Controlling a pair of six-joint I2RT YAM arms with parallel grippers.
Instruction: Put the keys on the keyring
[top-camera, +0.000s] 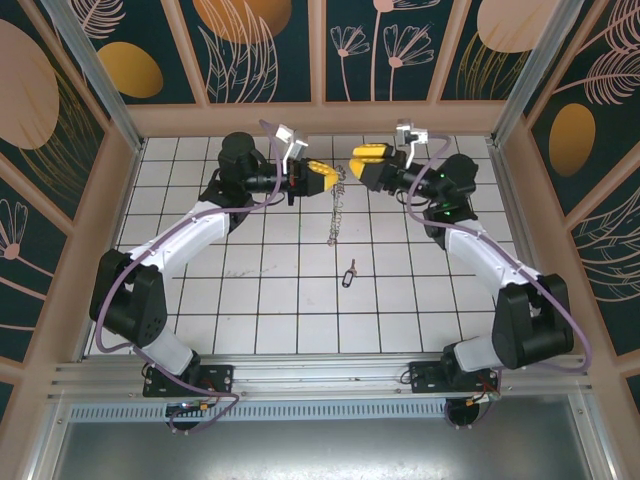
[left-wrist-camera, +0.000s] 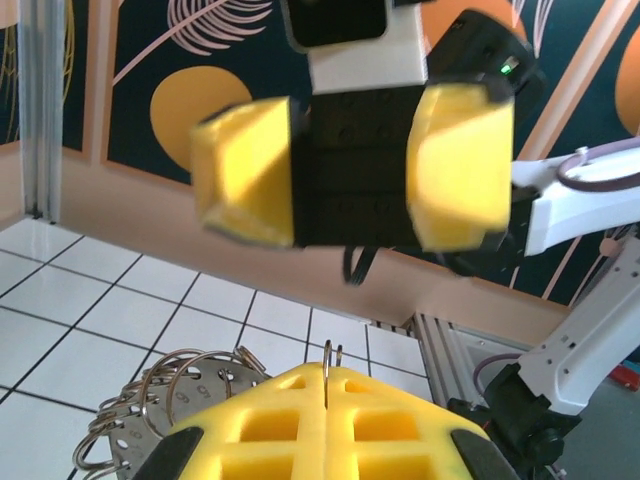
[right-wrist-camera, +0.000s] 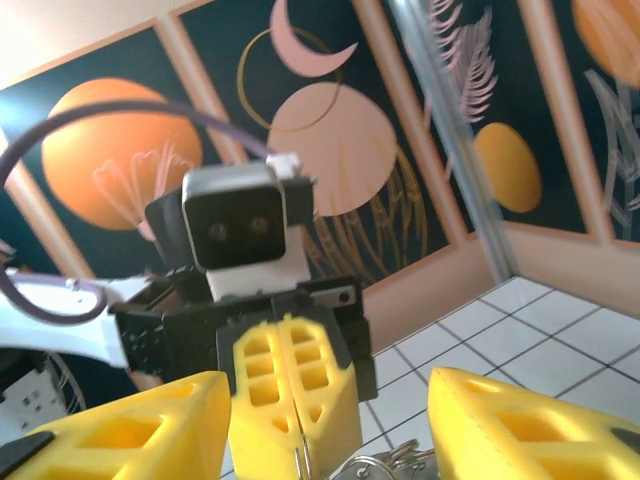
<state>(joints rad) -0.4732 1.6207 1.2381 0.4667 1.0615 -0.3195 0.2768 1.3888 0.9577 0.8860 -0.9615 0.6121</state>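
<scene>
At the far middle of the white tiled tabletop (top-camera: 190, 300), just left of centre: left fingers (top-camera: 320, 178) pressed fully together on the thin wire of the keyring (top-camera: 333, 212). From the left wrist, wire upright in the seam between the yellow pads, with bunched small rings and drilled metal pieces bulging at their left. From above, chain of pieces trailing from the grip toward the near side. Just right, facing them: right fingers (top-camera: 368, 153) spread apart, holding nothing. Nearer, slightly right of the chain's end and apart from it: small dark key (top-camera: 349, 275) lying alone on the tiles.
</scene>
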